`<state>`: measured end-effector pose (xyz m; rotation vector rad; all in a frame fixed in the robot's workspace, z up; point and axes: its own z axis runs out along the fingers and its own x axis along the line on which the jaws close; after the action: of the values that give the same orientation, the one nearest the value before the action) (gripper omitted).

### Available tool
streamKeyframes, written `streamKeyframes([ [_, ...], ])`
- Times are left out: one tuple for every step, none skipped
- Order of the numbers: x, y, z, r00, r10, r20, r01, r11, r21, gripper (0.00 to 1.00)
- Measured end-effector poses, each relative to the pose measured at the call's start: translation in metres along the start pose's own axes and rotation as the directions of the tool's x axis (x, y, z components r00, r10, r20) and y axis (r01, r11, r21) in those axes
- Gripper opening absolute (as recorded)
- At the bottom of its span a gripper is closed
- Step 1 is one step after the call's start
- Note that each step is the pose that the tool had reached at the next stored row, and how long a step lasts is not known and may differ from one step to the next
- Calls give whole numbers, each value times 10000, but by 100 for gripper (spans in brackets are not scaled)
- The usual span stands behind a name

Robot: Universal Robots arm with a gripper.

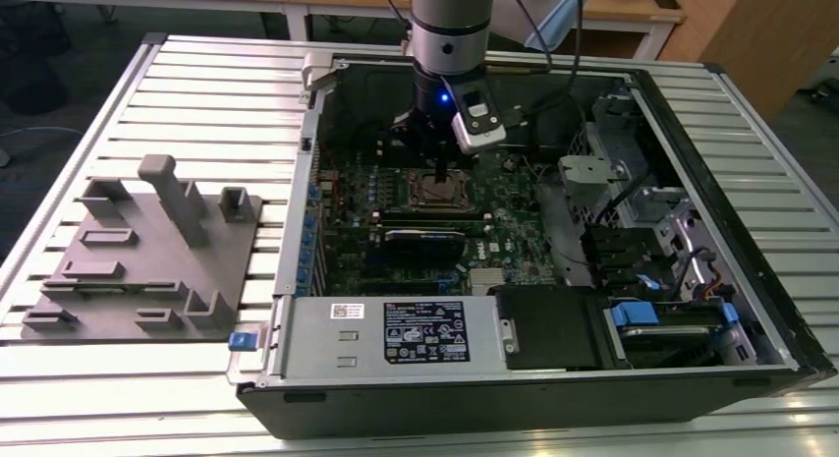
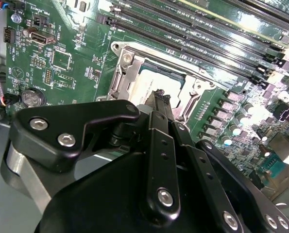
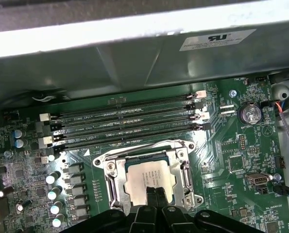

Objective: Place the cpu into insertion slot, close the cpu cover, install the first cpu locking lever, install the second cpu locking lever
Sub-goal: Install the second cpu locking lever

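Ribbed grey metal tabletop (image 1: 196, 93) carries the open computer case. Directly beneath the black gripper (image 3: 153, 192), whose fingers are pressed together holding nothing, the flat square silver-grey cpu (image 3: 149, 177) lies in the silver-rimmed insertion slot (image 3: 110, 170). Light, rigid, fragile: handle by its edges.

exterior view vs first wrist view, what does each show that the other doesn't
Exterior view alone: the whole open computer case on a slatted table, a grey fixture block at the exterior view's left, the labelled grey box, and the arm reaching down into the case.

First wrist view alone: the cpu with its silver top lying in the insertion slot, and a coin cell battery.

Both: the green circuit board, the socket area, and the gripper right over the cpu.
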<state>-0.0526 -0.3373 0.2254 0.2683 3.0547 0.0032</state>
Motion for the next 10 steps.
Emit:
streamKeyframes([
  [-1, 0, -8, 10000, 0, 0, 0, 10000, 0, 10],
  [-1, 0, -17, 10000, 0, 0, 0, 10000, 1, 10],
  [-2, 0, -25, 10000, 0, 0, 0, 10000, 0, 10],
  [-2, 0, -34, 10000, 0, 0, 0, 10000, 0, 10],
  [-4, 1, -46, 10000, 0, 0, 0, 10000, 0, 10],
  [-4, 1, -58, 10000, 0, 0, 0, 10000, 0, 10],
  [-5, 1, -69, 10000, 0, 0, 0, 10000, 0, 10],
  [-6, 1, -81, 10000, 0, 0, 0, 10000, 0, 10],
  [-7, 1, -93, 10000, 0, 1, 0, 10000, -1, 10],
  [-8, 1, -104, 10000, 0, 0, 0, 10000, 0, 10],
])
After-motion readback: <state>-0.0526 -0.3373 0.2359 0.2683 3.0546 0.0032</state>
